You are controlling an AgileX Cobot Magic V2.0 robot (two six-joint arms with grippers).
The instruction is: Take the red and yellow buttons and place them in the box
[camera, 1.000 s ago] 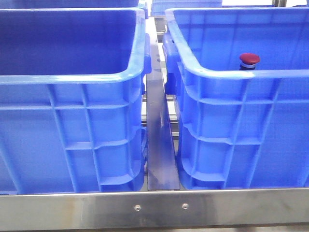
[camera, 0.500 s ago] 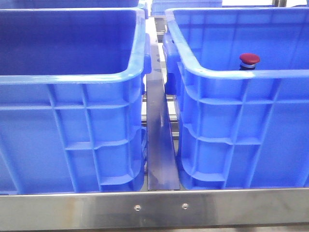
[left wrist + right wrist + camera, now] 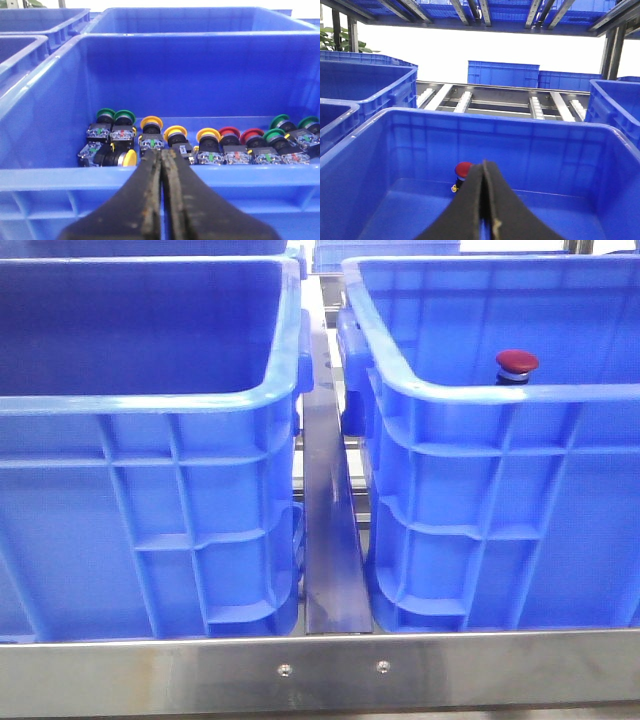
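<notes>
In the front view two big blue crates stand side by side, and neither gripper shows there. One red button (image 3: 517,363) sits inside the right box (image 3: 500,392). In the right wrist view my right gripper (image 3: 483,165) is shut and empty, above that box's (image 3: 495,116) near part, with the red button (image 3: 463,170) just beyond its tips. In the left wrist view my left gripper (image 3: 161,152) is shut and empty, at the near rim of a crate (image 3: 75,172). That crate holds a row of yellow buttons (image 3: 175,133), red buttons (image 3: 229,133) and green buttons (image 3: 123,117).
The left crate (image 3: 150,400) in the front view hides its floor. A steel divider (image 3: 330,540) runs between the two crates, and a steel rail (image 3: 320,670) crosses the front. More blue crates (image 3: 503,73) and roller tracks (image 3: 462,100) lie behind.
</notes>
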